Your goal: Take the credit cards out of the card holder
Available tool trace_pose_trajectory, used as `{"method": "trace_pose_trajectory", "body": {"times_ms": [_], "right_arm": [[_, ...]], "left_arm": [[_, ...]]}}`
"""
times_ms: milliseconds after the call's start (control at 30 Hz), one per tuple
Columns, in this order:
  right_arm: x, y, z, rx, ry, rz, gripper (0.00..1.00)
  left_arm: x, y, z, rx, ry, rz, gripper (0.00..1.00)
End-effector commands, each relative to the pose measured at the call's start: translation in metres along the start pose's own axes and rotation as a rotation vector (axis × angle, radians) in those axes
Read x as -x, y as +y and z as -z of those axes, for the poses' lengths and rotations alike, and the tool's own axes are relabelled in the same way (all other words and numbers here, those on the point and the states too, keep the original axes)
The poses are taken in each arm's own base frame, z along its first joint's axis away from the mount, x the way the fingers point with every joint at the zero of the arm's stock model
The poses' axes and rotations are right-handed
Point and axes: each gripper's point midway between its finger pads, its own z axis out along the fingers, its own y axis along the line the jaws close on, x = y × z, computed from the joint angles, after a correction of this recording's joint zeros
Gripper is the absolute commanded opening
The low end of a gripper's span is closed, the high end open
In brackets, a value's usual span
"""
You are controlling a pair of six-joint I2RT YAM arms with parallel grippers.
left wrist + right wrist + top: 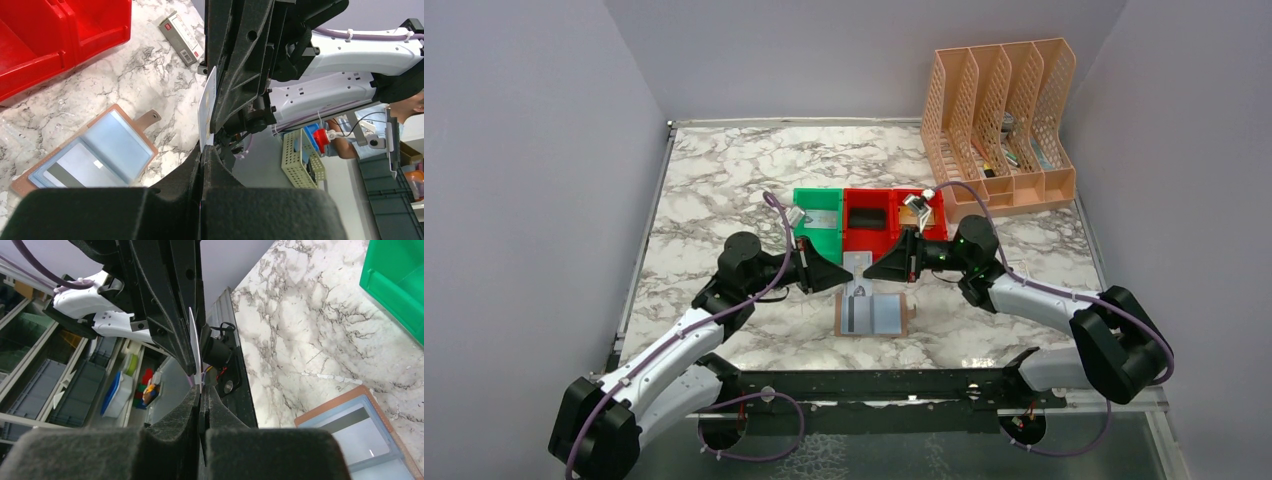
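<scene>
A pale credit card [858, 264] stands on edge in the air between my two grippers, just above the card holder [876, 316]. My left gripper [850, 273] is shut on one end of the card [206, 105]. From the other side, my right gripper [867, 270] is shut on the opposite end of the same card [195, 345]. The brown card holder [95, 152] lies open on the marble, its light blue lining up. Behind one pocket shows a card with a dark stripe [64, 170]. In the right wrist view the holder [357, 430] is at the lower right.
A green bin [819, 222] and red bins [870, 226] stand just behind the grippers. An orange file organizer [1004, 120] fills the back right corner. A white box with a red mark [181, 36] lies on the marble beside the red bin [50, 35].
</scene>
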Motion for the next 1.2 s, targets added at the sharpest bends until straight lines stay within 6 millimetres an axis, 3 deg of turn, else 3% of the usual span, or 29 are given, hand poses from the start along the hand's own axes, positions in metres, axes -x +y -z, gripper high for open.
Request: {"method": "trace_pose_trajectory", "body": {"times_ms": [0, 200, 267, 333, 500, 633, 833, 1000, 1100, 1167], "right_arm": [[0.009, 0.012, -0.002, 0.047, -0.001, 0.061, 0.01], [0.015, -0.005, -0.001, -0.072, -0.016, 0.075, 0.01], [0.020, -0.015, 0.000, -0.144, -0.021, 0.098, 0.01], [0.026, -0.030, 0.001, -0.241, -0.022, 0.118, 0.01], [0.040, -0.066, 0.002, -0.438, -0.001, 0.158, 0.01], [0.050, -0.081, -0.007, -0.533, 0.027, 0.232, 0.01], [0.074, -0.087, -0.017, -0.655, -0.013, 0.359, 0.01], [0.088, -0.089, -0.026, -0.740, -0.017, 0.464, 0.01], [0.095, -0.091, -0.034, -0.784, 0.004, 0.524, 0.01], [0.100, -0.095, -0.038, -0.813, 0.014, 0.542, 0.01]], "left_arm": [[0.014, -0.011, 0.001, -0.022, -0.047, -0.025, 0.02], [0.027, 0.031, 0.014, 0.282, -0.109, -0.041, 0.72], [0.034, 0.044, 0.026, 0.403, -0.135, -0.062, 0.90], [0.043, 0.058, 0.042, 0.544, -0.170, -0.075, 0.97], [0.050, 0.096, 0.096, 0.934, -0.169, -0.108, 0.99], [0.066, 0.105, 0.128, 1.132, -0.169, -0.190, 0.99], [0.088, 0.120, 0.148, 1.299, -0.118, -0.279, 0.99], [0.094, 0.147, 0.169, 1.332, -0.157, -0.146, 0.99], [0.087, 0.162, 0.187, 1.363, -0.215, -0.062, 0.99], [0.086, 0.162, 0.193, 1.372, -0.237, -0.041, 0.99]]}}
